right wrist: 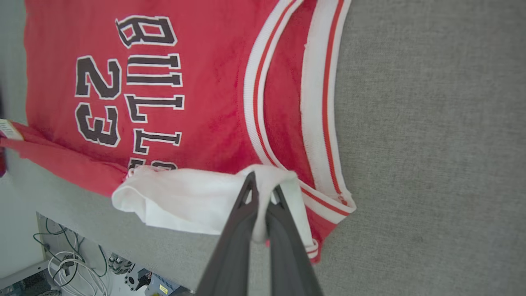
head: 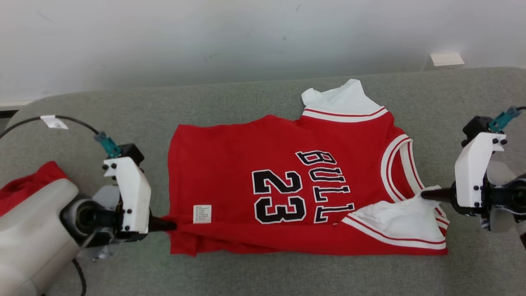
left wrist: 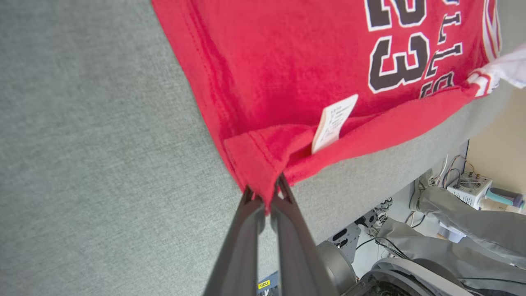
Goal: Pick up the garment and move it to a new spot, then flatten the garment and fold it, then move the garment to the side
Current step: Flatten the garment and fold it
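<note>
red bulls 23 jersey (head: 287,185) lies on the grey fabric-covered table (head: 102,115) with its near side being folded over, left gripper (head: 172,225) pinched tight on its near hem corner beside the white care label (head: 202,214), right gripper (head: 425,193) clamped on the white sleeve (head: 394,218) at the near shoulder

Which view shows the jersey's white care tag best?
Left wrist view: care tag is large and close, beside the pinched hem. Head view shows it small; right wrist view catches a sliver at its edge.
</note>
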Available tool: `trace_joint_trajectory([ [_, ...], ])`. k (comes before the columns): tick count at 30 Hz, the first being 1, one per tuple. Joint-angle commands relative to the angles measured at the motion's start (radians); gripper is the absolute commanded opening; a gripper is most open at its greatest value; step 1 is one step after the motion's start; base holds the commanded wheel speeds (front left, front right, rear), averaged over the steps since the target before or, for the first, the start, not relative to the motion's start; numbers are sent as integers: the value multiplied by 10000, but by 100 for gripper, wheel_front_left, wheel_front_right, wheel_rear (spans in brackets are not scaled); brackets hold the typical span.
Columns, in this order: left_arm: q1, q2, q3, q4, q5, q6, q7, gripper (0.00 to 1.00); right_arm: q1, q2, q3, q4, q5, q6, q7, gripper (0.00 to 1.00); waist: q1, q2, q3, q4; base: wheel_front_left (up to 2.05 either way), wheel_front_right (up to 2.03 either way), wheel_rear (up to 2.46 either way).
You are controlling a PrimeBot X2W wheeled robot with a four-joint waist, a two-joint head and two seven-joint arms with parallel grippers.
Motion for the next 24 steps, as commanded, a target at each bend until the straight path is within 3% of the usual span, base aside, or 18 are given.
trace_joint_trajectory([
  [1,-170,-97,71,189,-154,-66,4,0,-281,137,-179,251,-234,5,-156,0,-2,0,138,19,0,0,0],
  [4,-371,-312,155,582,-190,-178,52,0,-676,465,-495,806,-726,5,-426,4,-2,0,272,16,0,0,0],
  [5,-421,-383,184,713,-207,-226,58,0,-792,549,-553,927,-879,5,-577,14,-2,0,295,18,0,0,0],
  [7,-565,-486,283,965,-128,-302,-120,0,-987,715,-712,1133,-1138,5,-950,13,-2,0,321,15,0,0,0],
  [8,-618,-544,313,1100,-46,-337,-235,9,-1038,814,-794,1219,-1230,5,-1145,40,-2,0,316,14,0,0,0],
  [9,-611,-617,305,1211,34,-395,-320,44,-1071,907,-837,1309,-1303,5,-1321,45,-2,0,290,14,0,0,0],
  [10,-600,-684,295,1344,71,-426,-429,100,-1095,965,-887,1390,-1367,5,-1518,100,-2,0,250,17,0,0,0],
  [17,-487,-1054,512,1897,345,-859,-1619,100,-812,989,-790,1231,-1753,5,-2940,100,-2,0,-257,115,0,0,0],
  [24,-141,-1159,711,1901,1326,-1149,-4259,100,288,262,-78,-355,-2544,3,-6799,100,-2,0,-1134,338,0,0,0],
])
